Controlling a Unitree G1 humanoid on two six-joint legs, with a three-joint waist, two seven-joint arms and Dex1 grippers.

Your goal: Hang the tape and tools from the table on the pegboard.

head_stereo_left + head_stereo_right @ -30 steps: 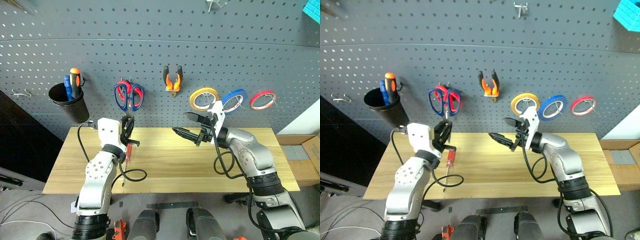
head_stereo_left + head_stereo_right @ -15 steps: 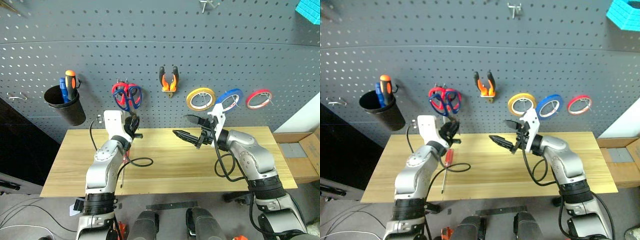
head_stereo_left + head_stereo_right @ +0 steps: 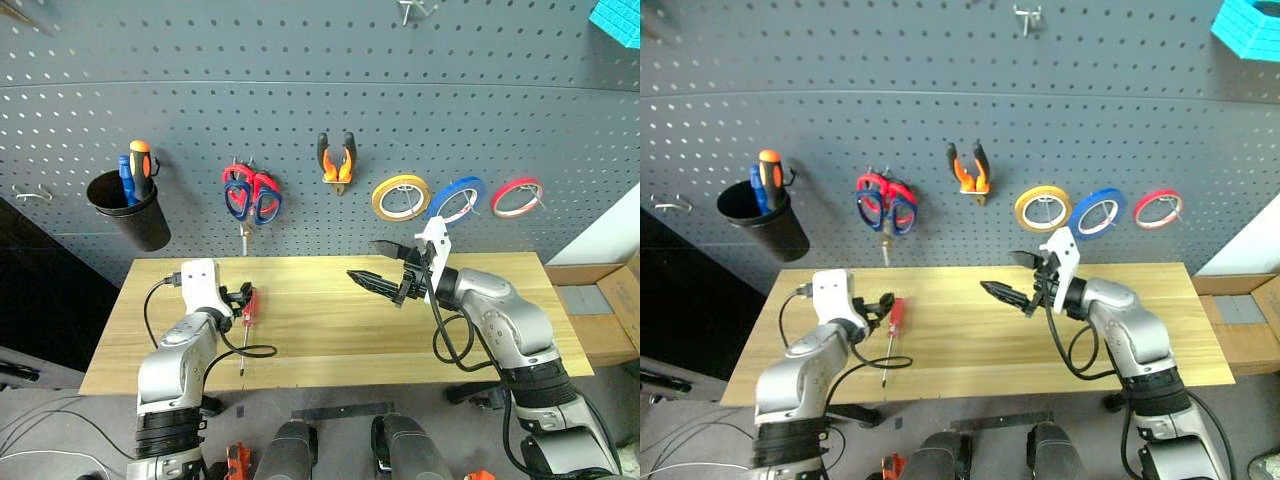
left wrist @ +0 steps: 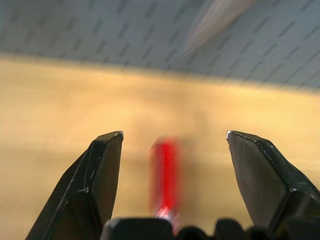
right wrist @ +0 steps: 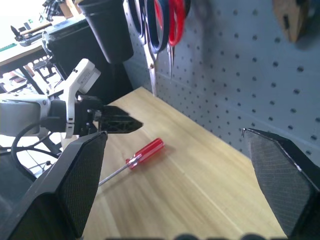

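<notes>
Nearest me, toward the lower left of the head view, the left gripper sits low over the table with its two black fingers spread apart and nothing between them; the screwdriver lies flat on the wood just beside the fingertips, its red handle pointing up the frame and its thin shaft running down toward the front edge. From the wrist camera the red handle sits in the gap between the parted fingers, blurred, so I cannot tell whether either finger touches it. My guess is the hand is lined up this way to close on the handle, the one tool not yet hung. Toward the middle right, the right gripper is held above the tabletop, jaws wide and empty, pointing left across the table, apparently just waiting. Beyond, the pegboard carries the rest: the pliers hang at upper centre, the scissors overlap a red-handled pair so closely that the red handles are half covered, and the tape hangs between a yellow roll and a red roll. At the far left a black cup holds two more screwdrivers, shafts hidden inside. The hooks themselves are small but visible.
</notes>
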